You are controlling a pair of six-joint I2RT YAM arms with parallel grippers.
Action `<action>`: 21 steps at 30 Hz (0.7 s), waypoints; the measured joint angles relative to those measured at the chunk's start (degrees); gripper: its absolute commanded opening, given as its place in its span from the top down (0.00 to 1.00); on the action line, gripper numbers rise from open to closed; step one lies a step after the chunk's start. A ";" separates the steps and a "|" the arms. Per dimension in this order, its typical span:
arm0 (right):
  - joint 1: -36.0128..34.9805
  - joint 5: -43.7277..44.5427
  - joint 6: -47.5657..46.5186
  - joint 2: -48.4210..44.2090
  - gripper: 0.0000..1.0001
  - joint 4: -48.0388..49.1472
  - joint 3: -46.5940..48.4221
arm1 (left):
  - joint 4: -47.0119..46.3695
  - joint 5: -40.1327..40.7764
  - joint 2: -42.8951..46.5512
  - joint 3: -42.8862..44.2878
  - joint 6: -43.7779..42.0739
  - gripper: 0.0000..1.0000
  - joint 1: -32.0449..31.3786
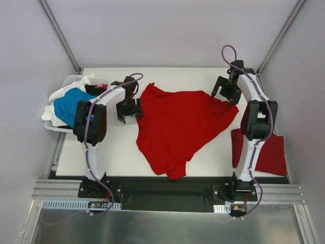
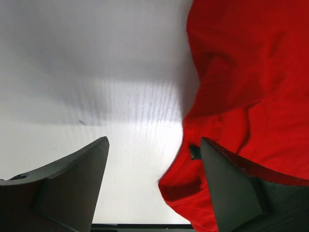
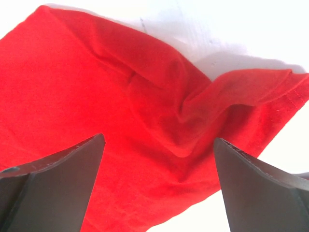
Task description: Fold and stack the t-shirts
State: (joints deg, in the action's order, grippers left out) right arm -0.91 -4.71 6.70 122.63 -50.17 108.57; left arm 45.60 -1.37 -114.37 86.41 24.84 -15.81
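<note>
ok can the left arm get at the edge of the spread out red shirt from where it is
Probably yes. The left gripper is open right at the red shirt's left edge. In the wrist view the cloth lies beside one finger, with nothing between them.

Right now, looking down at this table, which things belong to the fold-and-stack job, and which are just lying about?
Belongs to the job:
red t-shirt, spread out mid-table
folded red t-shirt, at the right edge
heap of white, blue and black t-shirts, at the left

Just there:
white basket, under the heap
table
</note>
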 measured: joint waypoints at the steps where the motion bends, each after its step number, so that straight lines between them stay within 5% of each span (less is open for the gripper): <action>1: 0.13 0.02 -0.07 0.00 0.00 0.04 -0.20 | 0.11 -0.35 -0.57 0.39 -0.04 0.23 -0.02; 10: 5.18 -0.24 -0.39 -1.38 0.00 2.01 -11.56 | 0.81 -4.09 -10.36 11.65 -0.39 0.28 -0.02; 12: 5.92 -0.31 -0.39 -3.39 0.00 2.56 -14.97 | 1.29 -4.72 -11.78 14.19 -0.33 0.36 -0.26; 14: 5.49 -0.44 -0.35 -7.13 0.01 2.62 -19.26 | 1.22 -5.22 -12.17 15.63 -0.20 0.63 -0.92; 15: 4.92 -0.55 -0.33 -9.20 0.04 2.91 -21.14 | 1.25 -5.57 -12.17 16.02 -0.31 0.96 -1.46; 19: 2.47 -1.73 -0.39 -15.04 0.37 3.28 -25.31 | 1.29 -6.14 -12.52 16.83 -0.24 1.00 -3.41; 21: 1.22 -2.12 -0.70 -15.45 0.83 3.72 -25.55 | 1.36 -6.14 -13.07 17.33 -0.24 1.00 -4.09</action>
State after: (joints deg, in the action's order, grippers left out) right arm 0.32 -6.83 6.00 107.18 -46.46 83.02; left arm 46.96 -7.51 -127.44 103.74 24.60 -19.90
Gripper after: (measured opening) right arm 0.674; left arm 0.019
